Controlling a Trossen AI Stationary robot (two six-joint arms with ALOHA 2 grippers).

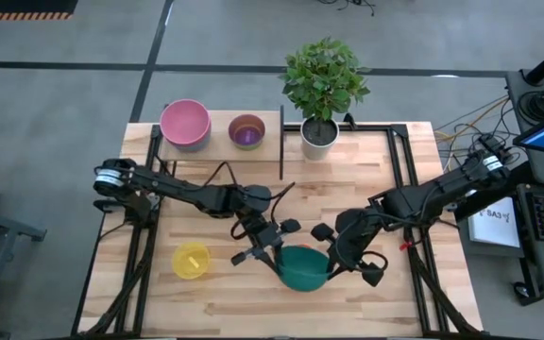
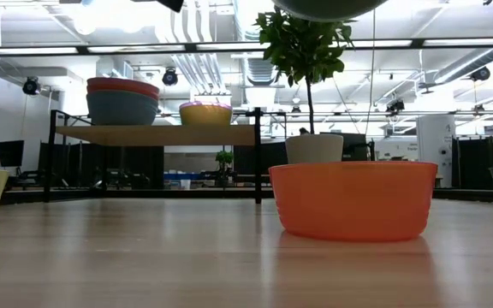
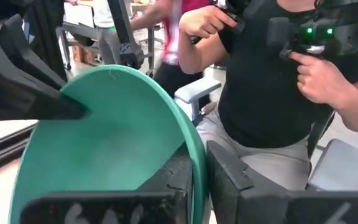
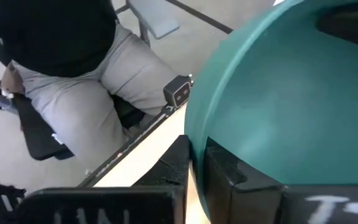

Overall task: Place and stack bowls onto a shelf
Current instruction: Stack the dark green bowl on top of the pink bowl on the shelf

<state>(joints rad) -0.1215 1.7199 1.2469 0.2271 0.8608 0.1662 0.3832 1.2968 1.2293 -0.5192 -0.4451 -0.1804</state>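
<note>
Teal bowl [image 1: 302, 267] raised over the tabletop [image 1: 348, 189] front, pinched at opposite rim edges by left hand [image 1: 264, 247] and right hand [image 1: 345, 255]; shelf [image 1: 217, 144] behind.

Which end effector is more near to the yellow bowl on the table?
Left. The left end effector grips the teal bowl rim on the side facing the yellow bowl. The right end effector grips the opposite rim, farther away.

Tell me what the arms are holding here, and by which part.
Both grippers hold the teal bowl by its rim: the left gripper on one side, the right gripper on the opposite side, fingers straddling the wall.
</note>
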